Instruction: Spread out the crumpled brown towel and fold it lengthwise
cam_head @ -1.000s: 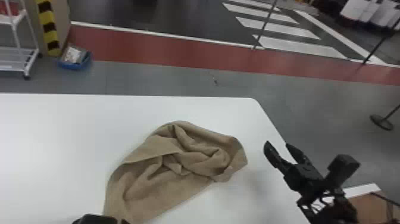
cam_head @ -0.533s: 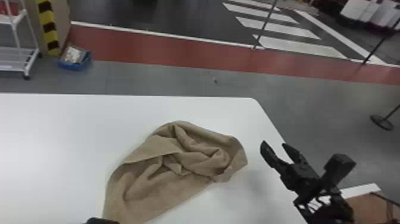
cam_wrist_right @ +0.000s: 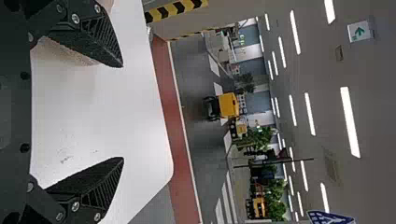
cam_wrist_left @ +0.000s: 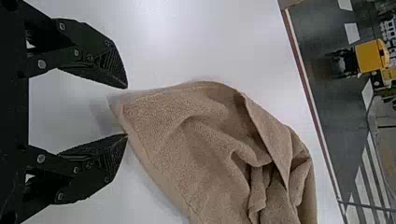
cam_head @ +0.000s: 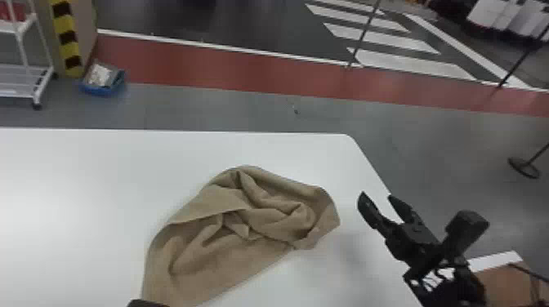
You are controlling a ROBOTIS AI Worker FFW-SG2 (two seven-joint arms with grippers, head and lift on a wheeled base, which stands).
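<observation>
Left gripper (cam_wrist_left: 127,111): fingers open, nothing held. A towel corner points at the gap between the tips; can't tell if either touches.

Brown towel (cam_head: 212,261): on the table (cam_head: 81,183), in from the right edge, a little short of the far edge, long way slanting toward the far right corner. Left part lies flatter, right part bunched in folds. So spread looks barely there, lengthwise fold not started. Left to do: grab corners, pull flat, square up, fold. Left corner looks like the likely first grasp; a one-sided pull could just drag the bundle.

Right gripper (cam_head: 376,196): by the table's right edge, apart from the towel, fingers open, empty.

Labels: none seen on the towel. Background has an arrow sign (cam_wrist_right: 358,31), no text to read.
</observation>
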